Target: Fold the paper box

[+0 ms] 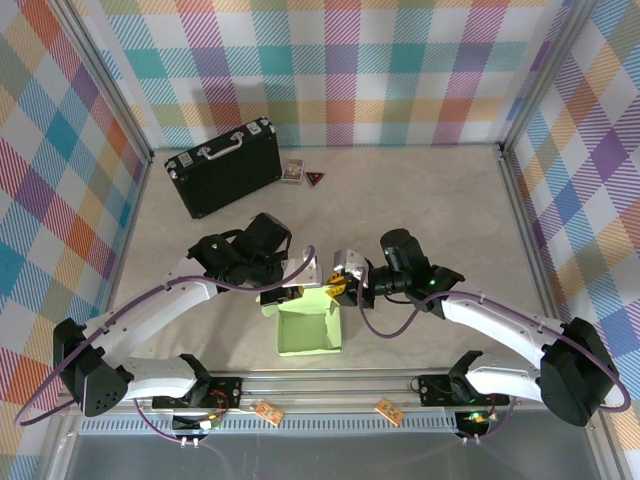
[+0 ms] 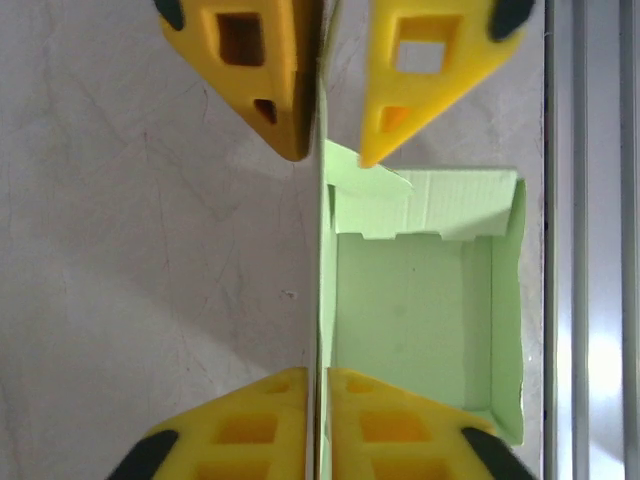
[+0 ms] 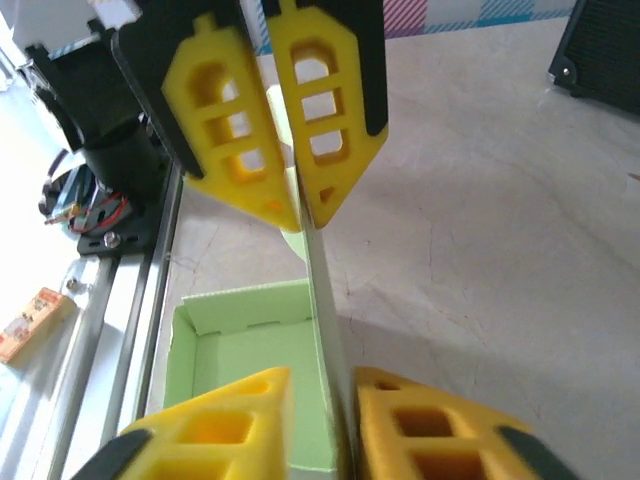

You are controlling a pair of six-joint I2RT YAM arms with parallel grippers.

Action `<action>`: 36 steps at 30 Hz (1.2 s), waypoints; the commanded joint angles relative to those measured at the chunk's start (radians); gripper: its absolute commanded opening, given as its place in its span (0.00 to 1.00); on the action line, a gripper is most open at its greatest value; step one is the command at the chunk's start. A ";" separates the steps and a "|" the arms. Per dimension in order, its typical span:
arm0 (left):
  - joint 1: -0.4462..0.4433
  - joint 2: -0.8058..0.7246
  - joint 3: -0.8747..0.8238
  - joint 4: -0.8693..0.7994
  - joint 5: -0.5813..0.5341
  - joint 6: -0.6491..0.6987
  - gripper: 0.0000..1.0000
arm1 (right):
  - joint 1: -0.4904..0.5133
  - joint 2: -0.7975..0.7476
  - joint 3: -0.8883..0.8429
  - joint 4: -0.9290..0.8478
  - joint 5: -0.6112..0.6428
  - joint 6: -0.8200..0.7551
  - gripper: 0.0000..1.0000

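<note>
The paper box (image 1: 310,335) is pale green card, a shallow open tray on the table just beyond the near rail. Its far wall stands tall and upright. My left gripper (image 1: 290,293) is shut on the left part of that wall. In the left wrist view its fingertips (image 2: 322,375) pinch the thin card edge, with the box floor (image 2: 420,320) to the right. My right gripper (image 1: 338,288) is closing on the same wall a little further along. The right wrist view shows it (image 3: 322,372) closing round the wall above the box (image 3: 240,340), outer finger on the card, inner one a sliver off.
A black briefcase (image 1: 225,172) lies at the back left, with a small card (image 1: 292,170) and a red triangular piece (image 1: 314,179) beside it. The metal rail (image 1: 320,385) runs along the near edge, right beside the box, with two orange tags (image 1: 268,412) in front.
</note>
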 commanded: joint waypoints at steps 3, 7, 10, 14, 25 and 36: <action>-0.008 -0.005 0.035 0.026 0.023 -0.048 0.38 | 0.005 -0.003 0.024 0.027 0.007 -0.054 0.00; -0.009 -0.054 0.077 0.050 -0.042 -0.152 0.55 | 0.004 -0.021 -0.003 0.056 0.055 -0.072 0.00; -0.008 -0.153 0.048 0.117 -0.129 -0.270 0.59 | 0.002 -0.037 -0.028 0.097 0.077 -0.074 0.00; -0.007 -0.386 -0.135 0.325 -0.394 -0.572 0.67 | -0.010 -0.045 -0.038 0.124 0.095 -0.087 0.00; 0.065 -0.719 -0.497 0.340 -0.982 -1.159 0.74 | -0.065 -0.109 -0.064 0.120 0.084 -0.120 0.00; 0.141 -0.508 -0.794 0.914 -0.643 -0.977 0.67 | -0.169 -0.077 -0.012 0.033 -0.061 -0.260 0.00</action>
